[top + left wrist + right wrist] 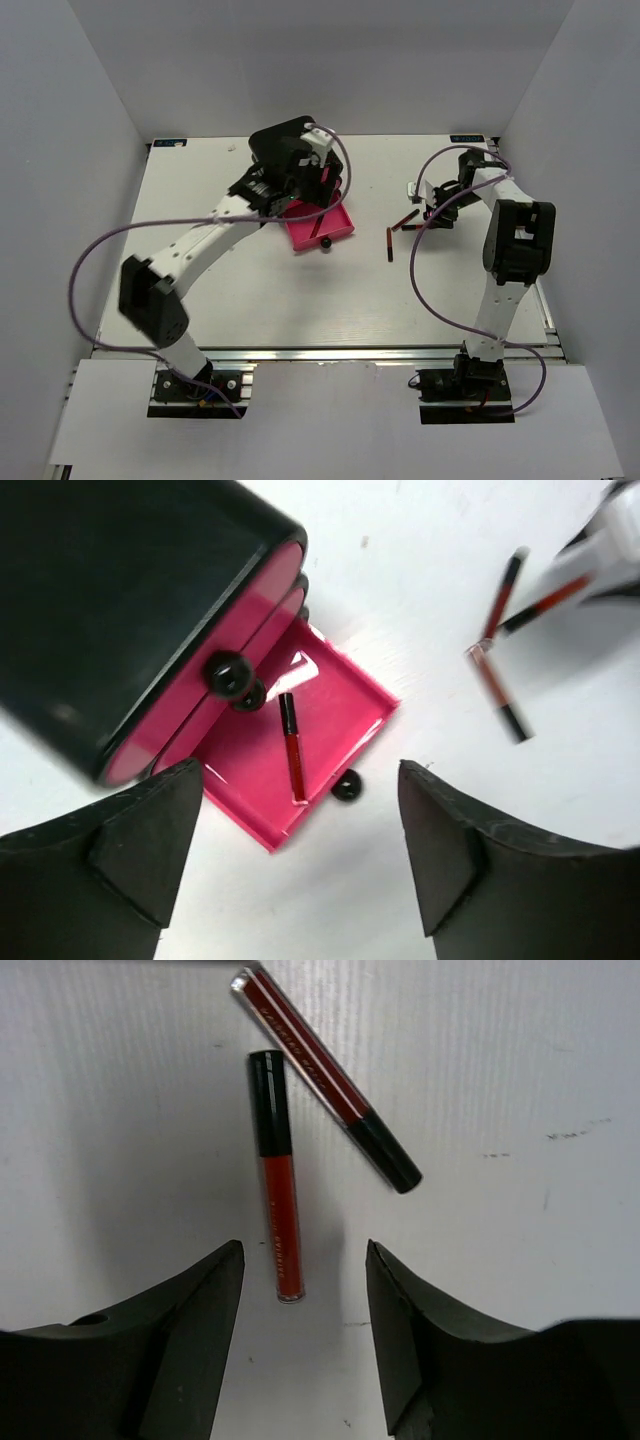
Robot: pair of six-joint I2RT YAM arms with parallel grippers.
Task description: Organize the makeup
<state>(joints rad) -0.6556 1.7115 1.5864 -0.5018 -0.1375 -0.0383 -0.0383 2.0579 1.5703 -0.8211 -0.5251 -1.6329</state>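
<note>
A thin dark-red lip stick [291, 745] lies in the open pink drawer [340, 705] of the black box [110, 600]. My left gripper [300, 860] hangs open and empty above the drawer's front corner; in the top view it [318, 187] is over the box [285, 145] and drawer [335, 225]. Three more lip sticks lie on the table [389, 243] [405, 220] [503, 592]. My right gripper [305, 1295] is open and low; the tail of one lip stick [277, 1190] lies between its fingertips, a second stick [325, 1075] just beyond. Other makeup is out of view.
The drawer's black knob [346, 787] points toward the table's middle. Two shut pink drawers with knobs [228, 673] sit above the open one. White walls close in the table on three sides. The right gripper [437, 207] is near the table's right side.
</note>
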